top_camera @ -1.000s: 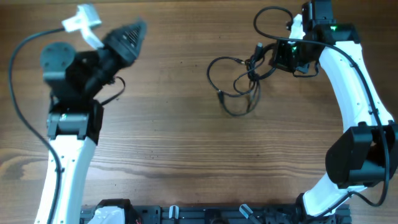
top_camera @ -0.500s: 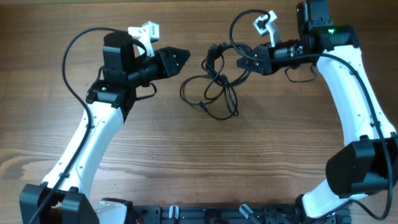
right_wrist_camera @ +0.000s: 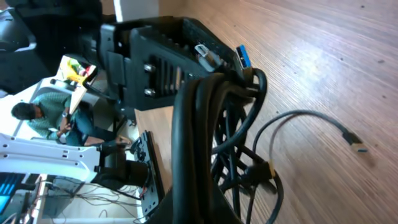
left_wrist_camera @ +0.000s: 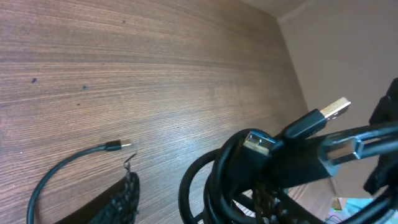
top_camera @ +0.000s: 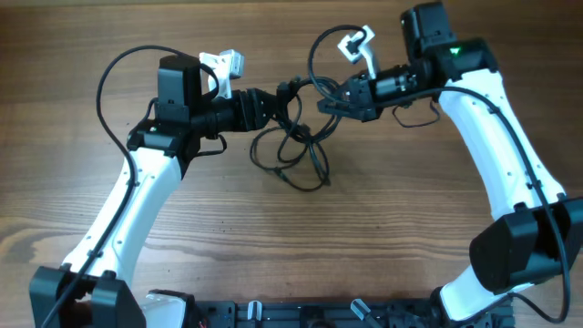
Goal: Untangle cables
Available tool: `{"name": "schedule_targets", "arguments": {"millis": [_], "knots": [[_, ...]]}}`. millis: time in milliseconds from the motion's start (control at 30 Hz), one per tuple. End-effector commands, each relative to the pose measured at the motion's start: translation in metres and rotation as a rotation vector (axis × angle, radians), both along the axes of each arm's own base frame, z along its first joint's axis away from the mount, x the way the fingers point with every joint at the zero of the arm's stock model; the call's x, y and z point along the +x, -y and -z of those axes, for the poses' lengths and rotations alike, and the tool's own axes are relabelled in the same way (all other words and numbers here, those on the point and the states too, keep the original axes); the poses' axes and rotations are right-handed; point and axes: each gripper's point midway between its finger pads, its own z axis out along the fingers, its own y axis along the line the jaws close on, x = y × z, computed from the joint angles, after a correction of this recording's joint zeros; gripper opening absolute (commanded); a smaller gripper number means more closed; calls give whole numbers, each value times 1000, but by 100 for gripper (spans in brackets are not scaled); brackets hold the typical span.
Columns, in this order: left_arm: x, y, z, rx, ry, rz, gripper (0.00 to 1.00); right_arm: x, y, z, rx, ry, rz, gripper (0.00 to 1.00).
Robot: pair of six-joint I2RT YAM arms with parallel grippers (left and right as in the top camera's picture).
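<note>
Black cables [top_camera: 293,146] form one knot btwn both grippers, upper part lifted, lower loops hanging above the wood table [top_camera: 410,228]. R gripper [top_camera: 326,106] jaws clamp the bundle. L gripper [top_camera: 271,103] is at the bundle; jaws partly open; whether closing cannot be told. Rec.: L takes a single strand, then separate slowly. Obstructions: R arm wire [top_camera: 311,55] loops near the knot; USB plugs [left_wrist_camera: 329,111] may snag.

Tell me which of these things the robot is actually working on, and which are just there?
Part of the job:
tangled black cables
left gripper
right gripper

Just there:
wooden table
seated person in the background, seen only by the right wrist camera
</note>
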Motion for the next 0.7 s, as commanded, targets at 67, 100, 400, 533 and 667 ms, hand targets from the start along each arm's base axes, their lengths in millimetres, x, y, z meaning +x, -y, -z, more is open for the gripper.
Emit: {"name": "schedule_targets", "arguments": {"millis": [67, 100, 400, 533, 667], "knots": [[-8, 18, 20, 6, -38, 79, 49, 6, -7, -18, 27, -29, 59, 4], [-10, 25, 25, 9, -51, 95, 43, 7, -7, -19, 31, -36, 67, 4], [-2, 56, 30, -56, -68, 97, 27, -7, -24, -27, 81, -95, 20, 4], [6, 60, 19, -90, -29, 85, 42, -9, -30, -29, 83, -145, 36, 4], [1, 68, 18, -99, -43, 97, 50, -10, -34, -39, 138, -156, 12, 4]]}}
